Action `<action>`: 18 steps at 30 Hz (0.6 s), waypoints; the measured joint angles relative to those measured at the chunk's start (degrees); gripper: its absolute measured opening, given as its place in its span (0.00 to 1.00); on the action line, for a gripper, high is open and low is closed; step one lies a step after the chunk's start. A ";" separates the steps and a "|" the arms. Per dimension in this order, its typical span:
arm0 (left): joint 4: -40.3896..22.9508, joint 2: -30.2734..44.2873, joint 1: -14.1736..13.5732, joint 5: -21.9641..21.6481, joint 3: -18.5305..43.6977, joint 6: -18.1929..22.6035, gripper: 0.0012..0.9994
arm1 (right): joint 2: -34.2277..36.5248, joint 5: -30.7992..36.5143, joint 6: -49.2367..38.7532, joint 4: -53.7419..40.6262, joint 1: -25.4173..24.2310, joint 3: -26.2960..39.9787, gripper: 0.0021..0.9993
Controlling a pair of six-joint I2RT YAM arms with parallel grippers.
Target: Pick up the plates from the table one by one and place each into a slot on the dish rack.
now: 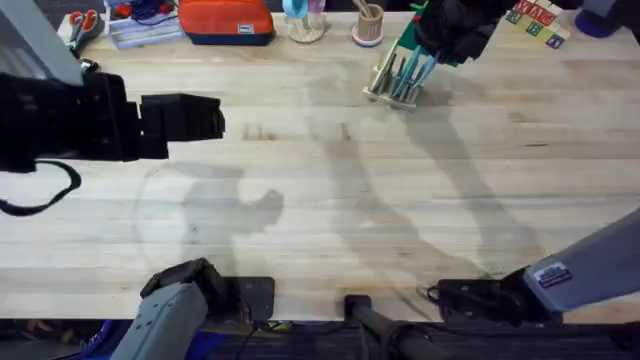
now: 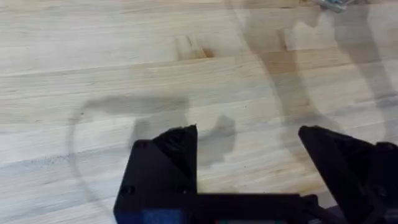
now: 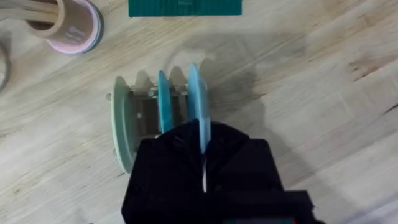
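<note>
Dish rack [image 1: 398, 80], far right of table [image 1: 330, 200]: right gripper [image 3: 203, 163] pinches a plate [image 3: 198, 102] edge-on into a slot beside another; left gripper [image 2: 249, 140], jaws wide, idle.

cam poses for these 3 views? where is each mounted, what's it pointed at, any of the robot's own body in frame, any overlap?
Overhead: above the arm bases, looking down and forward over the table; both arms show.
Left wrist: on the left arm, facing bare planks; left gripper open.
Right wrist: on the right arm, over the dish rack; right gripper shut on a plate.
Shared: overhead and right wrist both show the dish rack.
</note>
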 joint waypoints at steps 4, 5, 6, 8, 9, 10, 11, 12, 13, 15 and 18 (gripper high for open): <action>0.00 0.00 0.00 0.00 0.00 -0.01 0.99 | 1.15 -0.55 0.00 0.12 0.00 0.04 0.03; 0.00 0.00 0.00 0.00 0.00 -0.01 0.99 | 1.61 -0.83 -0.02 0.08 0.00 0.04 0.03; 0.00 0.00 0.00 0.00 0.00 -0.01 0.99 | 2.02 -1.05 -0.01 0.08 0.00 0.04 0.03; 0.00 0.00 0.00 0.00 0.00 0.01 0.99 | 2.86 -1.57 -0.02 0.03 0.00 0.04 0.03; 0.00 0.00 0.00 0.00 0.00 -0.01 0.99 | 3.16 -1.89 -0.04 0.01 0.00 0.04 0.03; 0.00 0.00 0.00 0.00 0.00 -0.01 0.99 | 3.38 -2.06 -0.06 -0.06 0.00 0.04 0.03; 0.00 0.00 0.00 0.00 0.00 -0.01 0.99 | 3.42 -2.13 -0.08 -0.08 0.00 0.04 0.03; 0.00 0.00 0.00 0.00 0.00 -0.01 0.99 | 3.42 -2.14 -0.17 -0.08 0.00 0.04 0.03; 0.00 0.00 0.00 0.00 0.00 -0.01 0.99 | 3.42 -2.15 -0.20 -0.01 0.00 0.04 0.03; 0.00 0.00 0.00 0.00 0.00 0.00 0.99 | 3.42 -2.27 -0.20 -0.01 0.00 0.04 0.03; 0.00 0.00 0.00 0.00 0.00 0.00 0.99 | 3.42 -2.33 -0.18 0.01 0.00 0.04 0.03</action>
